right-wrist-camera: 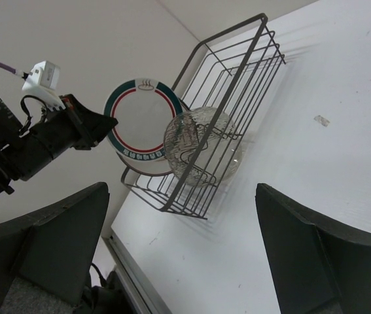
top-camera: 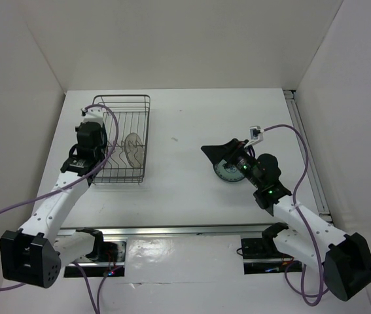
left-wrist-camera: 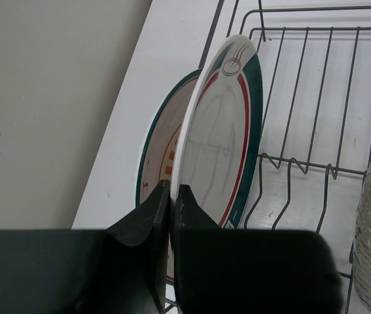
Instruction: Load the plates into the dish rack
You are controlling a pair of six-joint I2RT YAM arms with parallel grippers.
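The dark wire dish rack [top-camera: 125,104] stands at the back left. In the left wrist view my left gripper [left-wrist-camera: 172,188] is shut on the lower rim of the white plate with red-and-teal rings [left-wrist-camera: 224,131], held upright over the rack's wavy divider [left-wrist-camera: 290,171]. Close behind that plate stands the one with the orange pattern [left-wrist-camera: 164,140]. A clear grey plate [top-camera: 133,149] stands upright further right in the rack. My right gripper [top-camera: 228,154] hangs wide open over the blue-green plate [top-camera: 228,173], which lies flat on the table.
From the right wrist view the rack [right-wrist-camera: 237,72], the ringed plate [right-wrist-camera: 139,121] and the left gripper's fingers [right-wrist-camera: 90,124] show across bare white table [right-wrist-camera: 316,163]. White walls close in the back and both sides. A metal rail [top-camera: 172,230] runs along the near edge.
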